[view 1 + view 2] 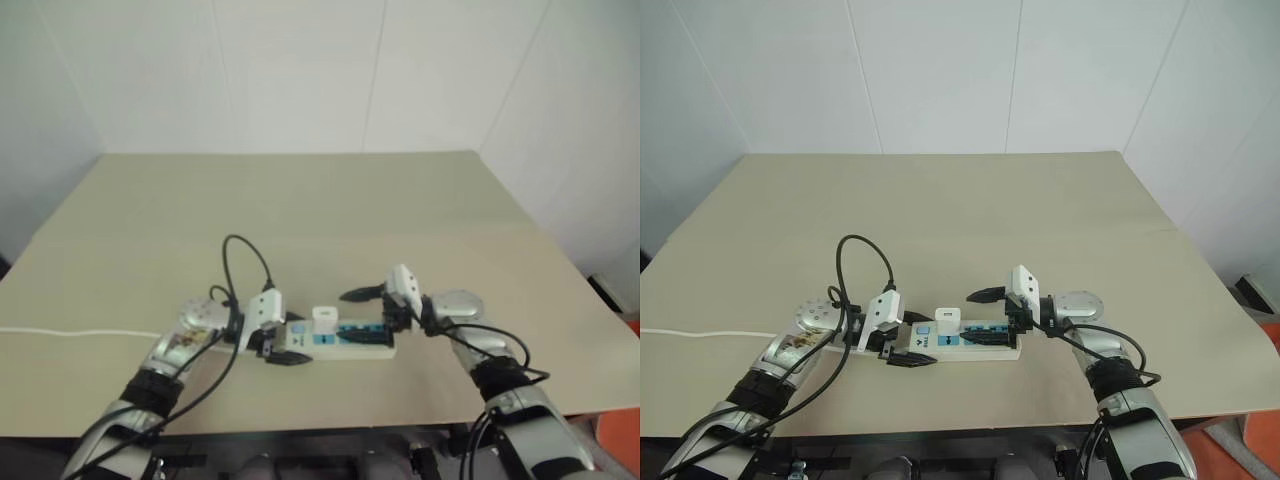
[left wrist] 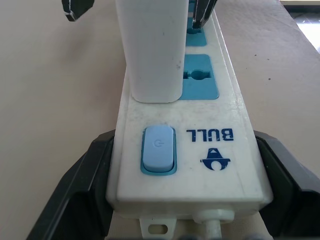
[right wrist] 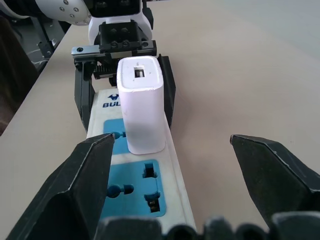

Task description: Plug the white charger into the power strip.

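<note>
Our right tool (image 3: 170, 150) stands wide open, holding nothing, either side of the power strip (image 3: 150, 195); our left tool (image 2: 187, 185) is opening around the strip's switch end, we judge to release it. The white charger (image 3: 142, 105) stands upright in the first socket, apparently seated; its prongs are hidden

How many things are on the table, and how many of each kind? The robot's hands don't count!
White charger, standing upright in the strip: 1
Power strip with blue sockets: 1
Thin white cord lying on the table: 1
Total: 3
</note>
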